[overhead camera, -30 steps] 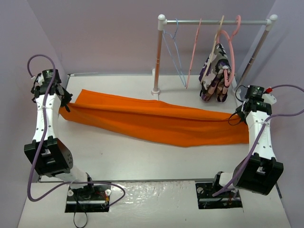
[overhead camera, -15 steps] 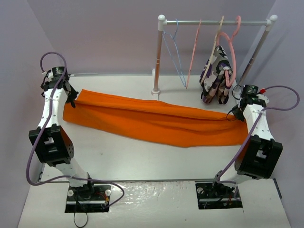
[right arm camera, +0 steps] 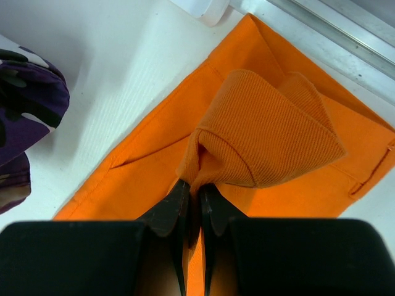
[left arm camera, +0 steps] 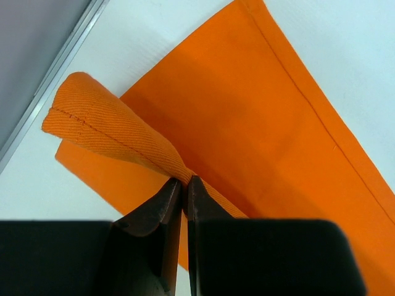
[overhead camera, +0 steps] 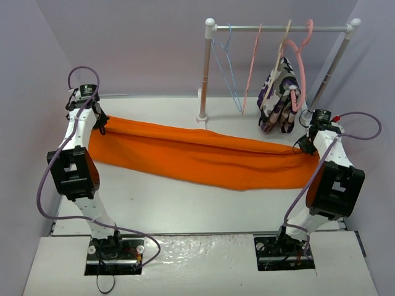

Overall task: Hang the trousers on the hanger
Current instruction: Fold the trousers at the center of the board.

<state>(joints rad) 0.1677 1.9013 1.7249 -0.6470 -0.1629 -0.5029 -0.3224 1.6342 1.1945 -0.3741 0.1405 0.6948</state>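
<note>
Pinching trousers [overhead camera: 197,157] at opposite ends: left fingers [left arm camera: 157,216] grip folded edge, right fingers [right arm camera: 168,213] grip bunched corner.

Carried the left end effector [overhead camera: 99,125] farther toward the back of the worktop [overhead camera: 185,206] and a little inward from its left edge. Drew the right end effector [overhead camera: 304,147] inward too, nearer the patterned garment [overhead camera: 281,98]. Left the trousers' main body in place, their left end shifted rightward. Leaned the left arm [overhead camera: 74,172] and the right arm [overhead camera: 336,188] farther over the worktop.
</note>
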